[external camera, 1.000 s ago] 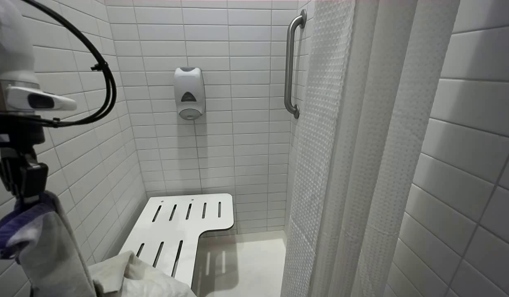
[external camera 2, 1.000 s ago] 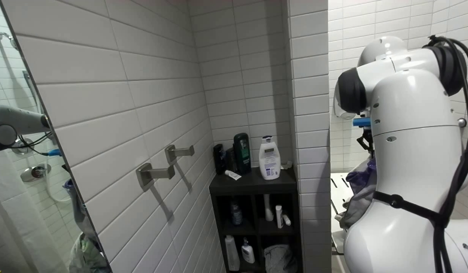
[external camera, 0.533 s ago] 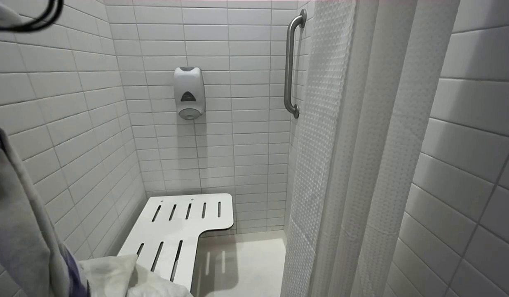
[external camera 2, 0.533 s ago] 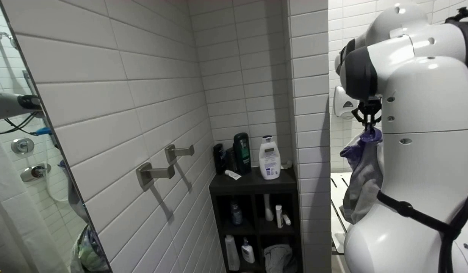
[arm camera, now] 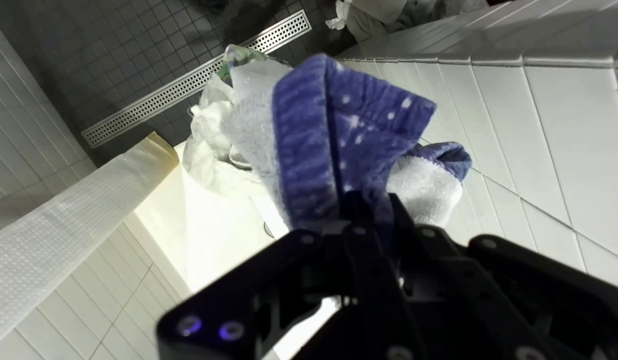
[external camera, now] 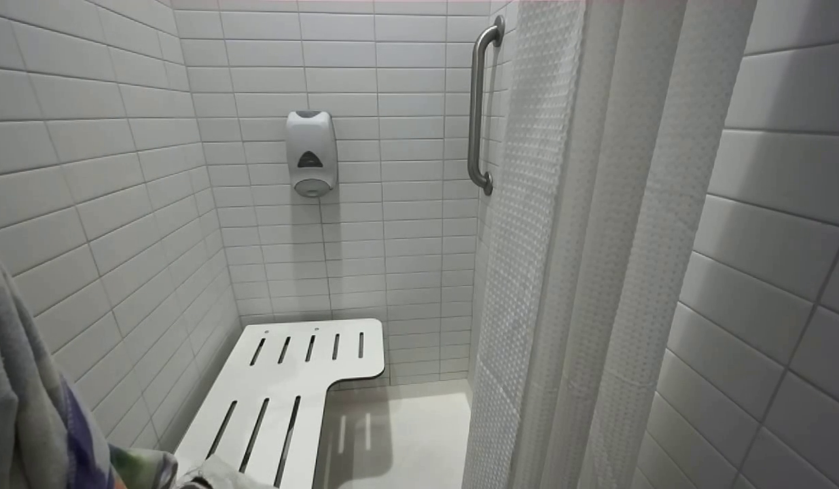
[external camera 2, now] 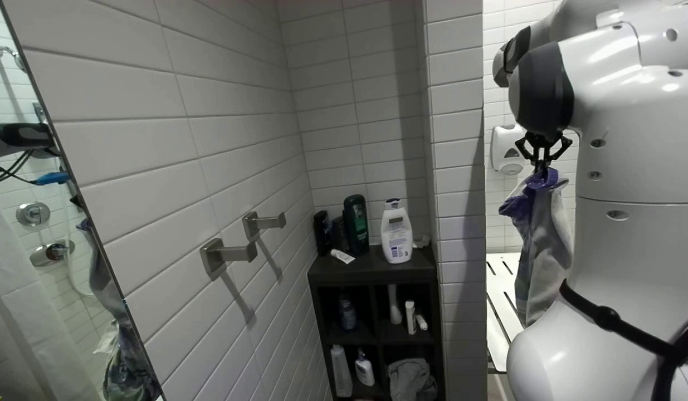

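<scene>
- The gripper (external camera 2: 541,165) is drawn almost fully together, pinching the towel (external camera 2: 544,245) by its purple hem (arm camera: 303,135), with only thin gathered cloth between the fingers.
- Around the fingertips in the wrist view, the hem fans from eleven to one o'clock and a pale fold (arm camera: 429,192) sticks out toward two. In an exterior view the grey body hangs toward six o'clock, beside the arm (external camera 2: 650,267).
- The towel looks soft, limp and probably light if dry; dampness cannot be told. Its napped face should grip well and nothing about it seems fragile. The thick hem seems the surest place to hold; the loose lower end may swing or snag.
- Pale crumpled cloth (arm camera: 213,145) shows at ten o'clock in the wrist view; whether it is part of the towel is unclear.
- Beyond, from the gripper in an exterior view: slotted bench (external camera 2: 497,281) at seven o'clock, dark shelf (external camera 2: 371,273) at eight, dispenser (external camera 2: 503,143) at ten.
- In the wrist view, the curtain (arm camera: 83,215) lies at nine, the drain strip (arm camera: 163,97) at ten.
</scene>
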Robot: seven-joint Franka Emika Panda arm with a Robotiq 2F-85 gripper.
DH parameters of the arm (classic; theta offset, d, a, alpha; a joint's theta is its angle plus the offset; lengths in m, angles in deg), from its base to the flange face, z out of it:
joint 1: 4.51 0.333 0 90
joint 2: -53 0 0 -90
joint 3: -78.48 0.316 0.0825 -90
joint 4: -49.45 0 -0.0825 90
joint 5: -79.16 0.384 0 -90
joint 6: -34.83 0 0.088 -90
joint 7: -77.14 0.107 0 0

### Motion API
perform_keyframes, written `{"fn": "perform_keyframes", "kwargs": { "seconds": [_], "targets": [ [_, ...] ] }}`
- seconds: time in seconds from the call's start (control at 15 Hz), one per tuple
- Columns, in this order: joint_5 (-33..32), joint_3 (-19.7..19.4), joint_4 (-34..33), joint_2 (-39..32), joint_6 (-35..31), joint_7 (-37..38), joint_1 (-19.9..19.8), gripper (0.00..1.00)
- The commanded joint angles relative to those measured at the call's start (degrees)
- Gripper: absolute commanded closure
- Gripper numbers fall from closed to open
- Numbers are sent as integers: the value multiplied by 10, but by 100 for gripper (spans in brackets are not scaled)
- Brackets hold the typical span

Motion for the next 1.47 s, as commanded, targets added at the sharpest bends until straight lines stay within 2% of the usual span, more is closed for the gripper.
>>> {"fn": "perform_keyframes", "kwargs": {
  "seconds": [0.0, 0.07, 0.33, 0.8, 1.4],
  "targets": [
    [1, 0, -3, -4, 3, -1, 0, 89],
    [1, 0, -3, -5, 3, -1, 0, 97],
    [-27, 12, 40, 35, -7, -1, 20, 97],
    [-116, 45, 133, 117, -9, 25, 61, 97],
    [-148, 67, 244, 202, 2, 42, 64, 97]
  ]
}}
